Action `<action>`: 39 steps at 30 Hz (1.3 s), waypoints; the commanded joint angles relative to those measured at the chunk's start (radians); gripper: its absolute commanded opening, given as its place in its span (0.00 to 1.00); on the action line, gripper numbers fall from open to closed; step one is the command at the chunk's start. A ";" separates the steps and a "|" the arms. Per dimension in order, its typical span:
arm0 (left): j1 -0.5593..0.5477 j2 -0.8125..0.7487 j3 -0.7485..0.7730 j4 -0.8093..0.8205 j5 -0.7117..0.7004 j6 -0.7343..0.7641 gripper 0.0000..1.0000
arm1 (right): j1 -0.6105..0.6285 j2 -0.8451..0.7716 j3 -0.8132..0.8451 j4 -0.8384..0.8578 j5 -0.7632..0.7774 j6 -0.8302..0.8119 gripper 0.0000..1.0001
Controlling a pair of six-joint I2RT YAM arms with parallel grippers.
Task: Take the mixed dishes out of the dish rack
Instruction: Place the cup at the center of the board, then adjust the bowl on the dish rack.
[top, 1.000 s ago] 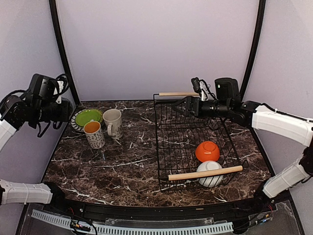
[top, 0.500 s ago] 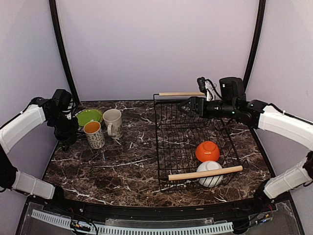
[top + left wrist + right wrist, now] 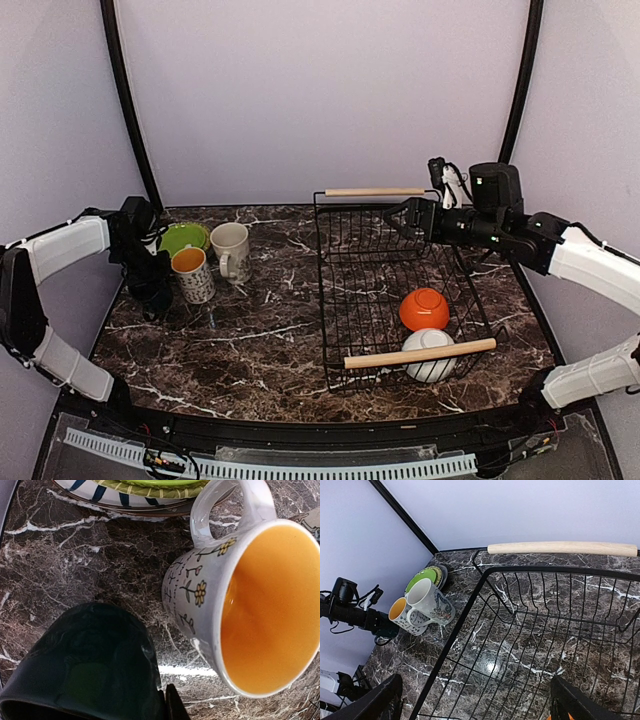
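Left claw [image 3: 152, 290] has swung down to the left edge of the counter [image 3: 250, 350]. It is clamped on the green cup [image 3: 85, 665], just beside the patterned mug [image 3: 250, 610]; release looks imminent. Right claw [image 3: 403, 216], jaws apart, has drawn back over the rack [image 3: 325, 290]. The orange bowl [image 3: 424, 308] and white bowl [image 3: 432, 365] remain inside.

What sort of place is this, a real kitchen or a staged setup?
Likely a staged robot test booth, not a kitchen: plain lilac walls, black frame poles, and a dish rack on a marble-look table.
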 commanded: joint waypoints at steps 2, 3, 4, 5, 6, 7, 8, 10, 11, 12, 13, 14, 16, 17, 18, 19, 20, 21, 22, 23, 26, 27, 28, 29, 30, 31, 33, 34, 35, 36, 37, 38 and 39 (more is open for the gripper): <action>0.009 0.013 -0.022 0.034 0.002 0.002 0.02 | -0.006 -0.007 0.000 0.013 0.004 -0.001 0.99; 0.008 0.016 -0.026 0.037 0.000 0.002 0.02 | -0.006 -0.004 0.002 0.012 0.002 0.001 0.99; 0.008 0.022 -0.031 0.037 -0.002 0.002 0.04 | -0.006 0.000 0.003 0.012 0.001 0.002 0.99; 0.008 0.025 -0.033 0.039 -0.002 0.001 0.04 | -0.006 0.002 0.005 0.013 0.000 0.004 0.99; 0.009 0.030 -0.038 0.040 -0.001 -0.004 0.06 | -0.006 0.004 0.007 0.012 0.000 0.005 0.99; 0.009 0.033 -0.040 0.040 0.000 -0.006 0.07 | -0.006 0.007 0.008 0.012 -0.005 0.003 0.99; 0.009 0.037 -0.043 0.040 0.006 -0.009 0.12 | -0.006 0.011 0.013 0.012 -0.013 0.000 0.99; 0.010 0.038 -0.046 0.040 0.008 -0.012 0.20 | -0.006 0.015 0.020 0.004 -0.036 -0.011 0.99; 0.010 0.037 -0.047 0.039 0.004 -0.013 0.23 | -0.006 0.020 0.026 -0.008 -0.046 -0.017 0.99; 0.010 0.032 -0.049 0.038 0.002 -0.013 0.25 | -0.006 0.024 0.032 -0.023 -0.050 -0.023 0.99; 0.010 0.029 -0.050 0.037 -0.005 -0.013 0.30 | -0.006 0.026 0.037 -0.041 -0.050 -0.029 0.99; 0.009 0.022 -0.049 0.037 -0.009 -0.013 0.32 | -0.006 0.027 0.041 -0.057 -0.045 -0.035 0.99; 0.010 0.013 -0.046 0.028 -0.017 -0.012 0.37 | -0.006 0.024 0.039 -0.082 -0.033 -0.046 0.99; 0.010 0.007 -0.045 0.025 -0.018 -0.012 0.40 | -0.006 0.021 0.038 -0.092 -0.029 -0.050 0.99; 0.010 0.002 -0.041 0.016 -0.019 -0.012 0.41 | -0.006 0.018 0.037 -0.101 -0.019 -0.054 0.99; 0.009 -0.012 -0.036 0.012 -0.036 -0.010 0.44 | -0.006 0.015 0.036 -0.109 -0.014 -0.059 0.99; 0.009 -0.021 -0.033 0.004 -0.047 -0.010 0.45 | -0.006 0.012 0.035 -0.119 -0.008 -0.063 0.99; 0.009 -0.041 -0.028 0.001 -0.062 -0.008 0.48 | -0.006 0.012 0.035 -0.131 -0.004 -0.069 0.99; 0.009 -0.054 -0.024 -0.004 -0.068 -0.007 0.49 | -0.006 0.014 0.039 -0.146 0.000 -0.075 0.99; 0.009 -0.083 -0.014 -0.007 -0.076 -0.003 0.53 | -0.006 0.016 0.044 -0.165 0.006 -0.082 0.99; 0.009 -0.149 0.005 -0.009 -0.082 0.008 0.65 | -0.006 0.039 0.067 -0.238 0.021 -0.096 0.99; 0.009 -0.190 0.015 -0.005 -0.079 0.012 0.67 | -0.006 0.049 0.078 -0.267 0.024 -0.099 0.99; 0.009 -0.210 0.019 0.007 -0.070 0.015 0.70 | -0.006 0.060 0.091 -0.298 0.027 -0.102 0.99; 0.009 -0.252 0.027 0.015 -0.062 0.020 0.72 | -0.006 0.072 0.101 -0.336 0.031 -0.102 0.99; 0.009 -0.274 0.033 0.035 -0.044 0.021 0.75 | -0.005 0.084 0.113 -0.389 0.038 -0.103 0.99; 0.009 -0.311 0.041 0.049 -0.038 0.023 0.77 | -0.004 0.098 0.126 -0.430 0.044 -0.103 0.99; 0.009 -0.362 0.051 0.101 0.038 0.023 0.83 | -0.003 0.122 0.146 -0.508 0.058 -0.101 0.99; 0.009 -0.384 0.054 0.148 0.096 0.021 0.86 | -0.002 0.136 0.155 -0.549 0.071 -0.097 0.99; 0.008 -0.392 0.061 0.173 0.125 0.011 0.87 | -0.001 0.149 0.164 -0.587 0.082 -0.090 0.99; 0.008 -0.399 0.063 0.228 0.197 0.003 0.91 | -0.001 0.162 0.174 -0.622 0.105 -0.085 0.99; 0.007 -0.399 0.069 0.258 0.240 -0.013 0.93 | -0.001 0.181 0.183 -0.657 0.130 -0.080 0.99; 0.006 -0.392 0.071 0.325 0.313 -0.025 0.97 | -0.001 0.198 0.191 -0.684 0.147 -0.075 0.99; 0.001 -0.386 0.073 0.393 0.347 -0.051 0.98 | 0.000 0.219 0.199 -0.710 0.162 -0.069 0.99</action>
